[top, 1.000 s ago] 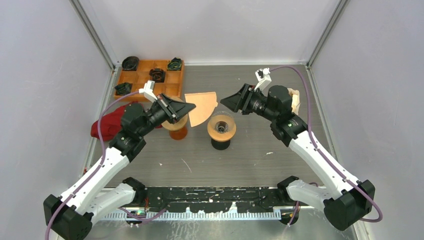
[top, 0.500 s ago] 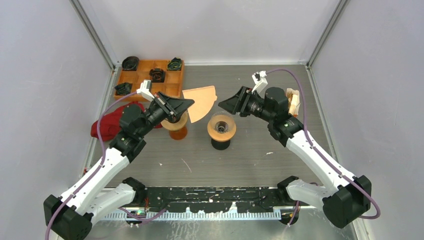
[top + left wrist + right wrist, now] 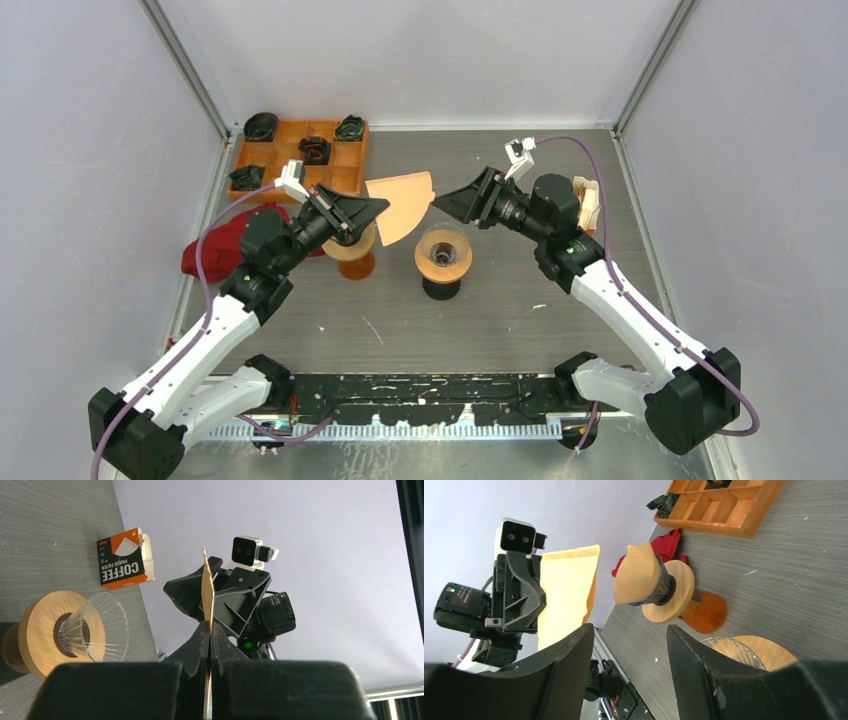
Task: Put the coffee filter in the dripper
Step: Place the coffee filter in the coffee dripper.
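Note:
My left gripper is shut on a tan paper coffee filter, which it holds in the air edge-on, up and left of the dripper. The dripper is a clear glass cone in a round wooden collar on a black base, with nothing inside it. Just right of the filter's free edge, my right gripper points at it with its jaws open and nothing between them. From the right wrist, the filter hangs flat beyond the left finger.
A second wooden stand under my left arm carries a cone with a filter on it. An orange compartment tray sits at the back left, a red cloth at the left, and a coffee filter box at the right.
My left gripper has raised the filter a little and tilted it. My right gripper has moved left, closer to the filter's edge, and stays open.

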You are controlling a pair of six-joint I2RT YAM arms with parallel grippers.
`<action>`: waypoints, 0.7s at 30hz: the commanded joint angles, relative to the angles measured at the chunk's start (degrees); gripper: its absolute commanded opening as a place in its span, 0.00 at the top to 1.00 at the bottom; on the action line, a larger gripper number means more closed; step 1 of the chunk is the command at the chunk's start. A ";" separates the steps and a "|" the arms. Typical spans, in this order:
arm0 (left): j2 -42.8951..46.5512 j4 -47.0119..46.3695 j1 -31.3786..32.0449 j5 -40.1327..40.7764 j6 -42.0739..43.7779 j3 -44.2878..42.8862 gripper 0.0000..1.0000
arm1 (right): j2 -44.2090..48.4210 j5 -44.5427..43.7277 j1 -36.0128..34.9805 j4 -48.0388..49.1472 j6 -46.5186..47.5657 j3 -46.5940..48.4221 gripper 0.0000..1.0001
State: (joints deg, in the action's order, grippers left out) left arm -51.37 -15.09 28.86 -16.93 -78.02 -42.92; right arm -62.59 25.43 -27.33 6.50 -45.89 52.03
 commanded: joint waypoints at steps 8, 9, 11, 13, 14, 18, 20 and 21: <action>0.19 -4.83 0.14 -1.02 -0.55 0.20 1.00 | 0.42 3.45 -0.25 9.93 -4.21 -0.99 0.39; 0.15 -4.90 0.14 -1.13 -0.63 0.28 1.00 | 0.34 3.70 -0.26 10.46 -4.59 -1.11 0.39; 0.18 -5.04 0.14 -1.16 -0.73 0.37 1.00 | 0.10 4.11 -0.27 11.20 -5.14 -1.23 0.39; 0.14 -5.20 0.14 -1.14 -0.78 0.46 1.00 | -0.08 4.53 -0.27 11.80 -5.67 -1.27 0.39; 0.15 -5.32 0.14 -1.17 -0.89 0.46 1.00 | -0.13 4.56 -0.27 11.98 -5.81 -1.30 0.39; -0.09 -6.79 0.14 -1.68 -1.53 0.55 1.00 | -0.54 4.84 -0.28 13.05 -6.69 -1.51 0.39; -0.26 -7.59 0.14 -1.87 -2.09 0.63 1.00 | -0.85 5.34 -0.28 14.30 -7.58 -1.76 0.39; -0.26 -8.06 0.14 -2.00 -2.32 0.68 1.00 | -1.08 5.54 -0.28 14.81 -7.98 -1.83 0.39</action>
State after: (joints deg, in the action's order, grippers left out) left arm -51.64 -17.23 28.86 -17.58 -79.35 -42.17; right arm -63.20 29.52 -27.33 15.59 -51.86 50.52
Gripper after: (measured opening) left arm 0.007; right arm 0.614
